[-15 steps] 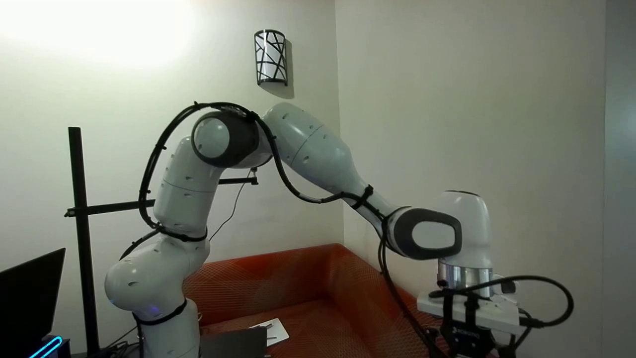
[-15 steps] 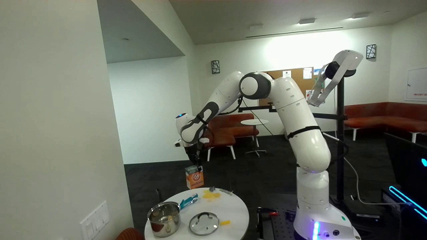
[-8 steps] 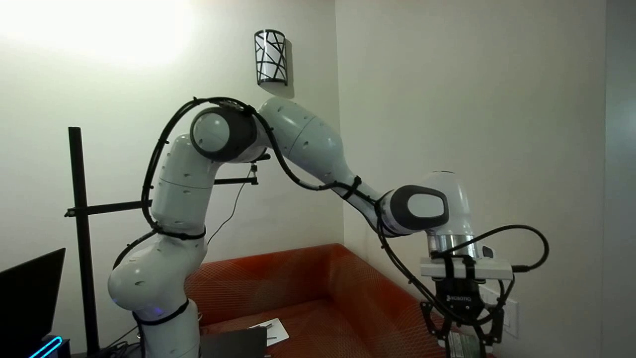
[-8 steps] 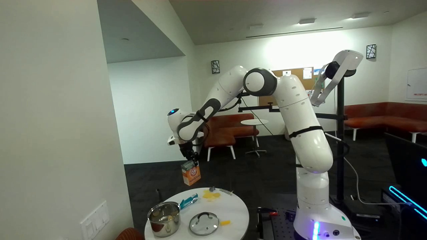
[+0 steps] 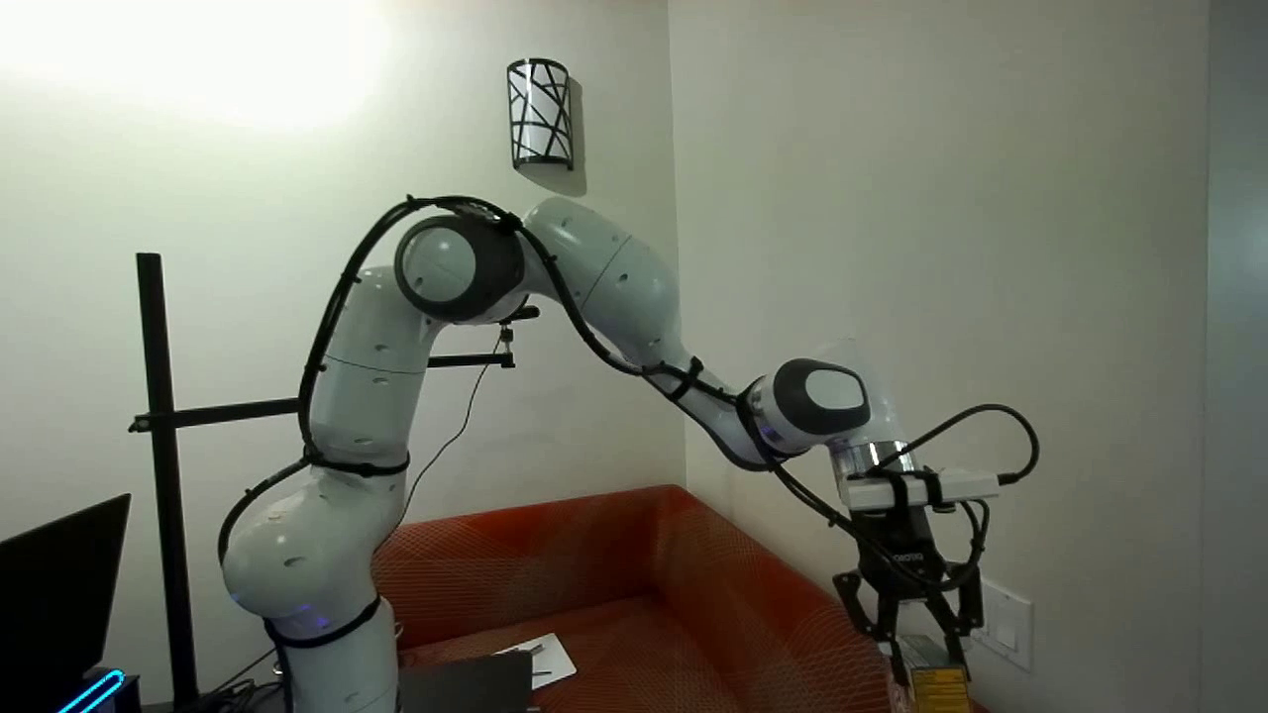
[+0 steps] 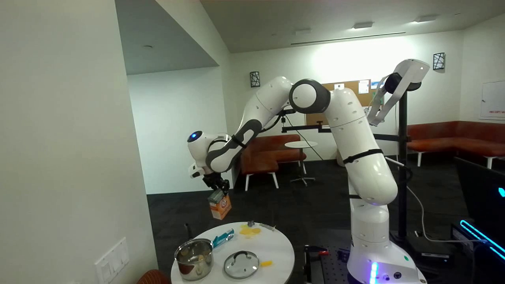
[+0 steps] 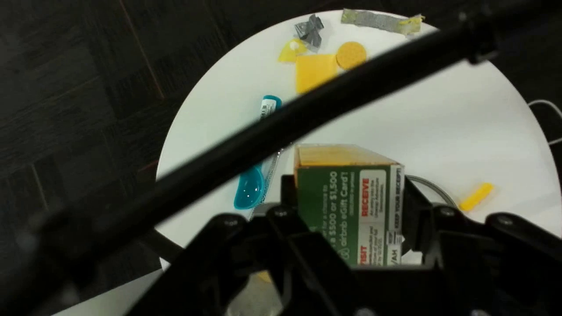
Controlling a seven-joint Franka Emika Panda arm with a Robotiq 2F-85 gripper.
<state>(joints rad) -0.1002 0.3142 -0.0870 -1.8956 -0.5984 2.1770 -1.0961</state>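
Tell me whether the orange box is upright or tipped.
Tipped: held between the fingers, the orange box slants off vertical in an exterior view.

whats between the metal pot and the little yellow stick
In an exterior view, the glass lid lies between the metal pot and the yellow stick; a strip of white table separates it from the metal pot.

This looks like a shared lounge, of an office or a school one cannot tell: rust-red upholstered sofas (image 6: 453,136) on white legs (image 6: 419,159), a small round white pedestal table (image 6: 301,144), a brown cork notice board (image 6: 352,84) hung with papers (image 6: 363,86), black lattice-fronted wall lamps (image 5: 541,114) and a dark, seamed floor (image 6: 272,201).
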